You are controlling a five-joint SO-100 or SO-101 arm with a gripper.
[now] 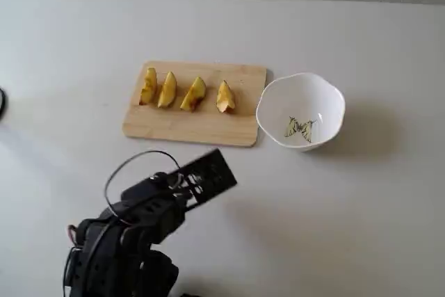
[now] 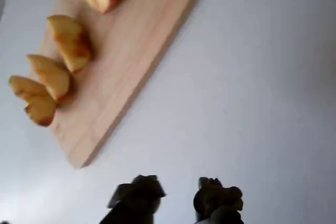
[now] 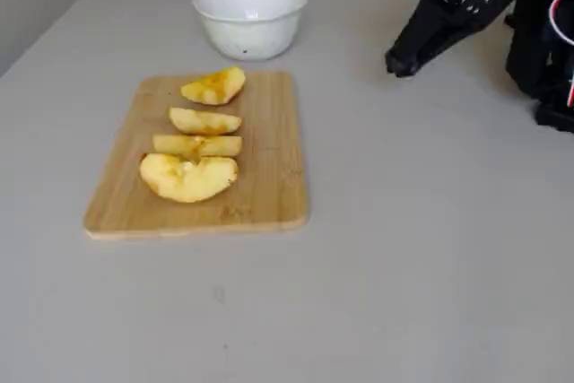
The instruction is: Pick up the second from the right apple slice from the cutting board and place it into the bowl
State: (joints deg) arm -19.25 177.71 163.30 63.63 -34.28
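Several apple slices lie in a row on the light-wood cutting board (image 1: 208,126) (image 2: 131,61) (image 3: 269,159). The second from the right in a fixed view is the apple slice (image 1: 194,94) (image 2: 71,40) (image 3: 204,120), a pale yellow crescent with reddish-brown skin. The white wavy-rimmed bowl (image 1: 327,95) (image 3: 251,29) stands just beyond the board's right end and holds nothing. My gripper (image 1: 226,170) (image 2: 178,190) (image 3: 397,65) hovers over bare table in front of the board, well apart from the slices. It holds nothing, and the wrist view shows a narrow gap between its fingertips.
The arm's dark base (image 1: 118,255) fills the lower left of a fixed view. In another fixed view more dark hardware (image 3: 543,33) stands at the right edge. Bare grey table (image 1: 334,206) surrounds the board and bowl.
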